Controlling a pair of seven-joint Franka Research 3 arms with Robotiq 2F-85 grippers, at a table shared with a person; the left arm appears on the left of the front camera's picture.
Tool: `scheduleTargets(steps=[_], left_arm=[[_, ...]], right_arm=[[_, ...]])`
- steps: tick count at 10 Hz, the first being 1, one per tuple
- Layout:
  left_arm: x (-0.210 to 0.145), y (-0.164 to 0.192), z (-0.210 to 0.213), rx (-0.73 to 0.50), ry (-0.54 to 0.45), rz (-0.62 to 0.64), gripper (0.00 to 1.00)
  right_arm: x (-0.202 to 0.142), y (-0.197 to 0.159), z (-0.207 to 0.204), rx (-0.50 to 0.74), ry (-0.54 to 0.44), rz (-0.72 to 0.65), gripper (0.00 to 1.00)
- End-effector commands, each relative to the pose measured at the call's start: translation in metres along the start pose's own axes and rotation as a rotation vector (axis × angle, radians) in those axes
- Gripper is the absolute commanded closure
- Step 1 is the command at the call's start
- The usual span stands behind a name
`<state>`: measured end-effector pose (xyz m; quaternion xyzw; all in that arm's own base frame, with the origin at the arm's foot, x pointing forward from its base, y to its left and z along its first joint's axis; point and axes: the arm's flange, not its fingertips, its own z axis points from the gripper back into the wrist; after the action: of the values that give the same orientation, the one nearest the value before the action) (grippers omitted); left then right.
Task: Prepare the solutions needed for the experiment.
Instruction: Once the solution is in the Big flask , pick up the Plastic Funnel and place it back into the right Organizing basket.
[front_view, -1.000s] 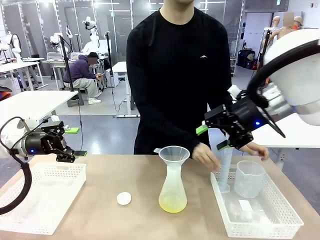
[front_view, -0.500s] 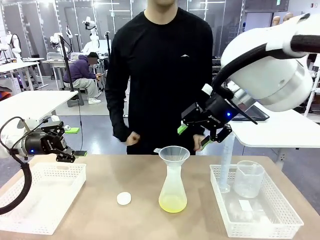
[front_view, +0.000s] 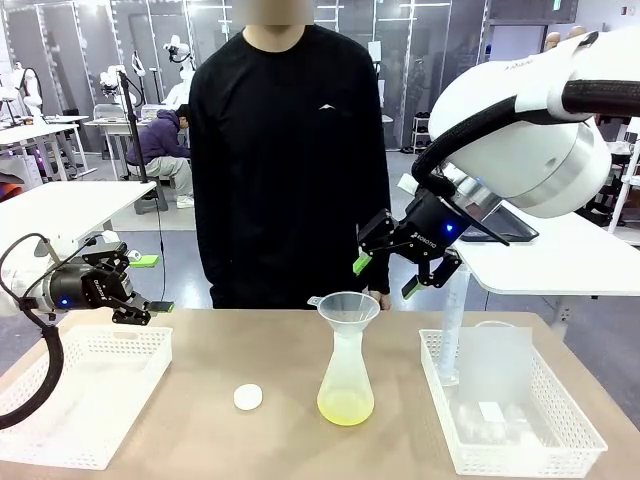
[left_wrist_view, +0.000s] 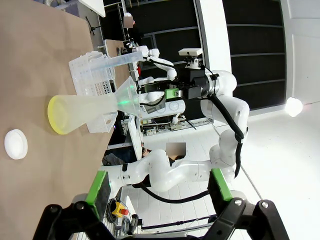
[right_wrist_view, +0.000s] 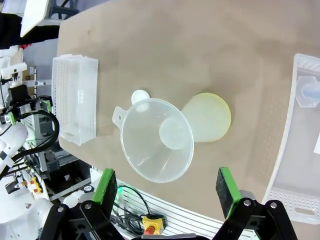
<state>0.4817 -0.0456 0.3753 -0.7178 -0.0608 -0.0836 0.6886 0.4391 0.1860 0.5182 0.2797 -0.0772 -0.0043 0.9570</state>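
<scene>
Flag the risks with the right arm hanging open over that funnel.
1. The clear plastic funnel merely rests in the neck of the translucent conical flask. The right arm's open jaws hang just above it, so a slightly off descent could knock it out.
2. The flask holds just a shallow yellow-green liquid and probably weighs little, so a sideways nudge may tip it and spill.

We get bright, even ceiling light in the front view, shadows faint on the table (front_view: 200, 400); the solutions (front_view: 345, 406) glow yellow; beaker (front_view: 495, 362) lower right smeared. Left wrist: lamp (left_wrist_view: 295, 106) glare at right edge, fisheye bending; right wrist view sharp
</scene>
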Motion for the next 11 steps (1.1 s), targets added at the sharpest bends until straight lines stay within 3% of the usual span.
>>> scheduleTargets(steps=[1, 10, 11], left_arm=[[-0.001, -0.002, 0.0, -0.011, 0.004, -0.004, 0.0], [-0.001, -0.002, 0.0, -0.011, 0.004, -0.004, 0.0], [-0.001, -0.002, 0.0, -0.011, 0.004, -0.004, 0.0]], right_arm=[[0.006, 0.001, -0.008, -0.014, 0.024, -0.034, 0.0], [0.026, -0.024, -0.061, 0.023, 0.116, -0.107, 0.0], [0.027, -0.025, -0.061, 0.033, 0.124, -0.107, 0.18]])
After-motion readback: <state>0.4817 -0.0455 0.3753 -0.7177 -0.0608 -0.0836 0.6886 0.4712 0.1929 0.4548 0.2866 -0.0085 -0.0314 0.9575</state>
